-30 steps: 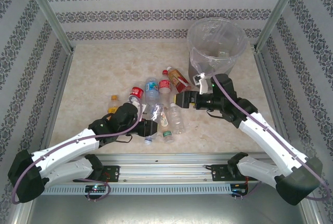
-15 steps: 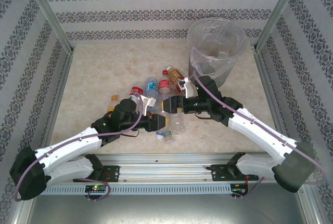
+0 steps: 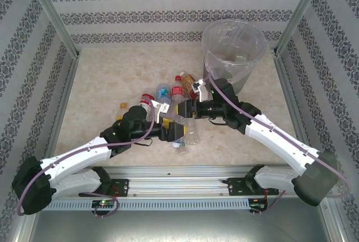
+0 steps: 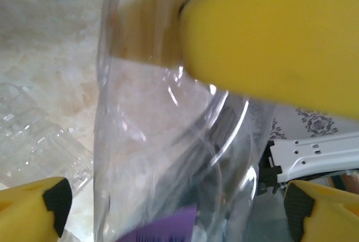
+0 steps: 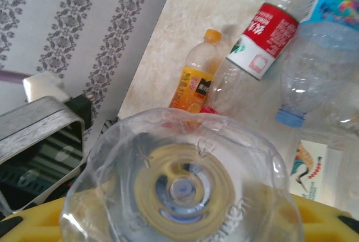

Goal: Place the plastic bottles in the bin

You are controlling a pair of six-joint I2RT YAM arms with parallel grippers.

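A clear purple-labelled bottle (image 3: 173, 117) hangs over the pile, seen base-on in the right wrist view (image 5: 185, 180). My right gripper (image 3: 183, 109) is shut on it, its yellow fingers pressed to both sides (image 5: 179, 222). My left gripper (image 3: 168, 131) is open around the same bottle (image 4: 168, 152). Its pads (image 4: 56, 200) stand clear of the bottle's walls. On the table lie bottles with red labels (image 3: 147, 100) (image 5: 261, 40), a blue label (image 3: 163, 92) and an orange label (image 3: 122, 110) (image 5: 196, 79). The bin (image 3: 233, 40) stands at the back right.
More bottles lie by the grippers: an amber one (image 3: 190, 83), a clear one (image 3: 192, 132) and a green-capped one (image 3: 180, 145). A crushed clear bottle (image 4: 33, 135) lies right of my left fingers. Patterned walls and metal posts enclose the table (image 3: 101, 79).
My left gripper lifted the clear bottle up and to the right. My right gripper swung left from beside the bin and shut on that bottle.
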